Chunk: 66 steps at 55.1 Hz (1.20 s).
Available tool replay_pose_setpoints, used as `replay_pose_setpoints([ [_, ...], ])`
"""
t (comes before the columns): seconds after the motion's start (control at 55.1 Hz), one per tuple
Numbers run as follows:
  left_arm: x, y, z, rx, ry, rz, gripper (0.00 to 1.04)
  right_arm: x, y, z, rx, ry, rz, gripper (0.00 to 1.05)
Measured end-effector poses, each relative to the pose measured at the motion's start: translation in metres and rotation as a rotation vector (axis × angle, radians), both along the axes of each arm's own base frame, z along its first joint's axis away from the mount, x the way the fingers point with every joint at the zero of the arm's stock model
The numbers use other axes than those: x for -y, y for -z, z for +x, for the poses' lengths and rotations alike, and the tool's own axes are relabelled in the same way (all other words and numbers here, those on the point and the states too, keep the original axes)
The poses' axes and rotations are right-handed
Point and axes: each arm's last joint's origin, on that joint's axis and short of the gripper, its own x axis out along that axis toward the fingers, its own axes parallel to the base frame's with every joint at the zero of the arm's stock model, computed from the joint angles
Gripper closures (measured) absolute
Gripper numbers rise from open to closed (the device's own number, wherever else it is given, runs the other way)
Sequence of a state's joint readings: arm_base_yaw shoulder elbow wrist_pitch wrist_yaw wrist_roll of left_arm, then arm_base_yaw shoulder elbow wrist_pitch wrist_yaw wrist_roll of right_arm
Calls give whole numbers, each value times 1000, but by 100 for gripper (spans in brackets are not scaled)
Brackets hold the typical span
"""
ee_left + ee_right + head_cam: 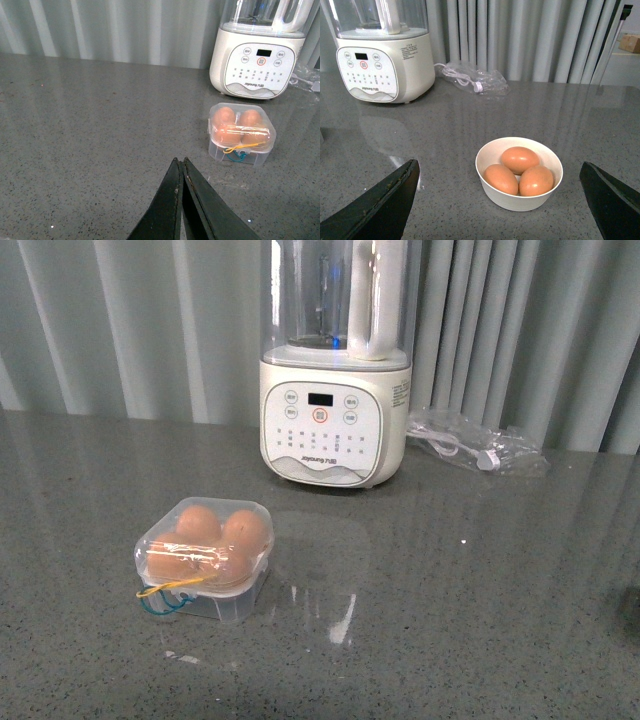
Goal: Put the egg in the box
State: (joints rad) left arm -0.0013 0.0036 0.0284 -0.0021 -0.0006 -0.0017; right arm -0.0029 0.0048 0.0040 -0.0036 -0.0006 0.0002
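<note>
The box [205, 562] is a small clear plastic case on the grey countertop, lid down, with several orange-brown eggs [245, 530] inside and yellow and blue bands at its front. It also shows in the left wrist view [241, 134]. My left gripper [179, 161] is shut and empty, above the counter, short of the box. My right gripper [498, 164] is open wide and empty. Between and just beyond its fingers stands a white bowl [512, 202] holding three eggs [520, 159]. Of my grippers, only the tip of the right one shows in the front view.
A tall cream blender [335, 420] stands behind the box, also in the left wrist view [257, 65] and the right wrist view [382, 65]. A clear bag with a white cable [475, 445] lies to its right. A pleated curtain backs the counter.
</note>
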Motion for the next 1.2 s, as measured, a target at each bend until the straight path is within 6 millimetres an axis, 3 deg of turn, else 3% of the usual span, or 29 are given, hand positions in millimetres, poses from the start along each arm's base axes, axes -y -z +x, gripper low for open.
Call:
replay_pose_setpoints([
  [0.091, 0, 0, 0, 0, 0, -1, 99, 0, 0, 0, 0, 0, 0, 7],
  [0.4, 0, 0, 0, 0, 0, 0, 37, 0, 0, 0, 0, 0, 0, 7],
  [0.599, 0, 0, 0, 0, 0, 0, 6, 0, 0, 0, 0, 0, 0, 7],
  [1.199, 0, 0, 0, 0, 0, 0, 7, 0, 0, 0, 0, 0, 0, 7],
])
